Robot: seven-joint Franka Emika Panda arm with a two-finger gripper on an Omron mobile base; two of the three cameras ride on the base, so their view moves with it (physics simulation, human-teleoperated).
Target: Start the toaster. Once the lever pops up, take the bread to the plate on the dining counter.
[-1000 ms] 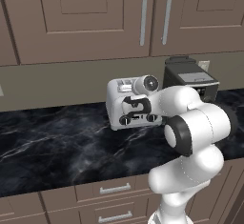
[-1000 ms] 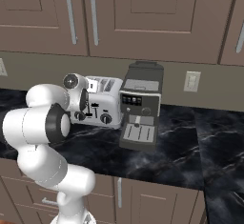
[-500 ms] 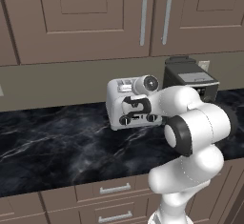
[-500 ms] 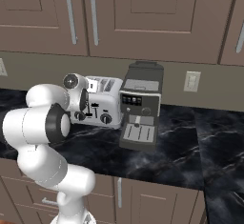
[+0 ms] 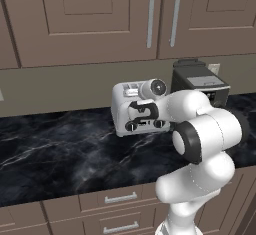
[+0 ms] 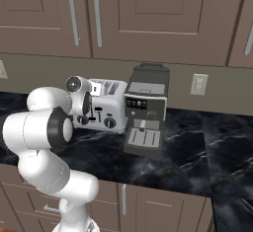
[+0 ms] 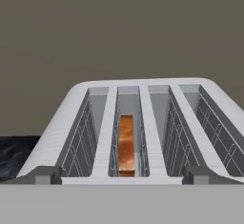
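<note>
We see our two-finger gripper (image 5: pixel 141 113) held against the front face of the boxy silver-white toaster (image 5: pixel 131 110), at about the level of its dark tabs, with the white wrist and its round camera cap just above. In the right base view the gripper (image 6: pixel 89 108) sits at the left end of the toaster's (image 6: pixel 106 108) front, beside the two round black knobs. The fingers are apart.

From the hand camera we look down along the toaster's (image 7: pixel 143 123) top, with its long wire-lined slots running away from us. The small slice of bread with an orange-brown crust (image 7: pixel 126 144) stands on edge deep inside the second slot from the left, well below the rim. Our two grey fingertips show at the near corners of the toaster.

The toaster stands on the black, white-veined marble kitchen counter (image 5: pixel 60 149), close to the beige back wall. Just beside it on its right is the taller black coffee machine (image 6: pixel 146 110), their sides nearly touching. Above both hang brown wall cabinets with slim metal handles (image 5: pixel 150 14), and brown drawers (image 5: pixel 117 199) run under the counter's edge.
</note>
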